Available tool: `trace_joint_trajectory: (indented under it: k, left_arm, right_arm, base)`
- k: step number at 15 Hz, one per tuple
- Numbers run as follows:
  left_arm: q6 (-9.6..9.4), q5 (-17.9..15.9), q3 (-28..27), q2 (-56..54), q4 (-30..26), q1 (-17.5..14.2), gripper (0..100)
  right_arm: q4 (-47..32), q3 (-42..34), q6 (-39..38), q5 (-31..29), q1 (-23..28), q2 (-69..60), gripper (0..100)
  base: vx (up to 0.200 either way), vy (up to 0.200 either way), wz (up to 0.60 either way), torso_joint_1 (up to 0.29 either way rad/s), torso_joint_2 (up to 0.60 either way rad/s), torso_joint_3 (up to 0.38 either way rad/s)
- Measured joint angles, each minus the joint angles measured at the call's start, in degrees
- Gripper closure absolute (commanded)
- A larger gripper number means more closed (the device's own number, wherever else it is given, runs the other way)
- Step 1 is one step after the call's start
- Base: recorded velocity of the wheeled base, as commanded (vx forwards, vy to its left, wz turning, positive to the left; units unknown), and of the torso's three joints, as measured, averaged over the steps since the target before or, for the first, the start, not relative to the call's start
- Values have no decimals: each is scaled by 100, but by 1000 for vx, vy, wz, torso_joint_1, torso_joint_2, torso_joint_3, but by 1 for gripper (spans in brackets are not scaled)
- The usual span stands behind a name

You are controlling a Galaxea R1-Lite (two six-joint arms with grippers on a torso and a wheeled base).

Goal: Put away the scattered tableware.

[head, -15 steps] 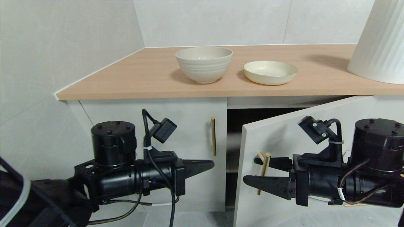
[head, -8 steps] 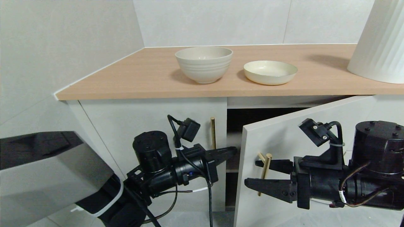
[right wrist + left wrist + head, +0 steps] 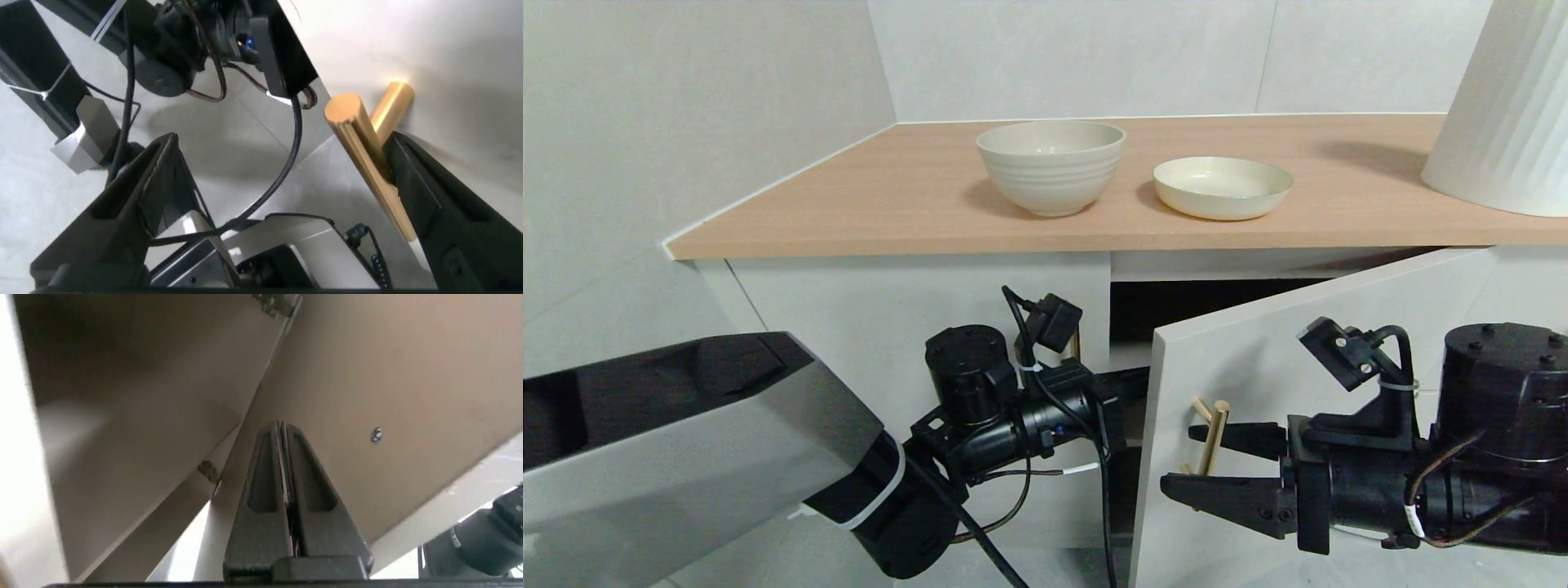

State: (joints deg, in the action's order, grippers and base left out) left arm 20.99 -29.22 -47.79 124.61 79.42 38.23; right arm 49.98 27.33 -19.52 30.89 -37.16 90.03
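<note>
Deep bowl: cream bowl (image 3: 1051, 166) with ribbed sides, upright on the wooden countertop (image 3: 882, 212), left of the other dish and apart from it.
Shallow dish: pale cream dish (image 3: 1223, 187), upright, on the same countertop, right of the deep bowl and a little nearer the front edge.
Grasp: neither piece of tableware is touched by a gripper; both arms are low, below the countertop, at cabinet height.
Right gripper: the right gripper (image 3: 1180, 459) points left at the open cabinet door (image 3: 1339, 327); jaws apart, with the door's brass bar handle (image 3: 1211, 437) standing between them.
Handle, wrist view: the brass handle (image 3: 368, 139) lies just beside one finger (image 3: 433, 212); contact cannot be told. The other finger is well apart from it.
Left gripper: the left gripper (image 3: 282, 437) has its fingers pressed together with nothing between them. It points right, into the dark gap between the closed left door (image 3: 866, 318) and the open right door; its tip is at the right door's free edge.
Cabinet: white fronts under the countertop; the right door is swung outward toward the robot, and the opening behind it is dark.
Far right: a tall white ribbed vessel (image 3: 1503, 114) stands on the countertop, well apart from the dishes.
Surround: pale tiled walls meet behind and to the left of the countertop.
</note>
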Motion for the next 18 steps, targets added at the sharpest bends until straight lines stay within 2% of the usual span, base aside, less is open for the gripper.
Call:
trace_joint_trajectory:
  k: [3,5,7,10,14,16,18]
  left_arm:
    - [-2,-4,-33,24,-7,61,100]
    - [0,-6,-45,9,-49,104,100]
    - [0,-6,-118,-22,-336,168,100]
    - [-2,-6,-424,-116,-930,284,100]
    - [-26,7,-389,-282,-1080,341,100]
    - [-22,5,-375,-293,-1080,385,100]
    - [-17,5,-361,-297,-1080,424,100]
  right_arm:
    - [-11,-232,0,-13,0,-221,0]
    - [-6,-581,22,-249,1,-516,0]
    - [-118,-928,241,-933,1,-822,0]
    - [-827,-1089,496,-1794,-2,-1282,0]
    - [-2143,-818,527,-1874,-10,-2008,0]
    - [-2242,-730,535,-1858,-10,-2211,0]
    - [-2250,-722,542,-1853,-10,-2311,0]
  base:
    - [0,0,0,0,0,0]
    - [0,0,0,0,0,0]
    - [0,0,0,0,0,0]
    - [0,0,0,0,0,0]
    - [0,0,0,0,0,0]
    - [0,0,0,0,0,0]
    - [-200,0,0,2,5,2]
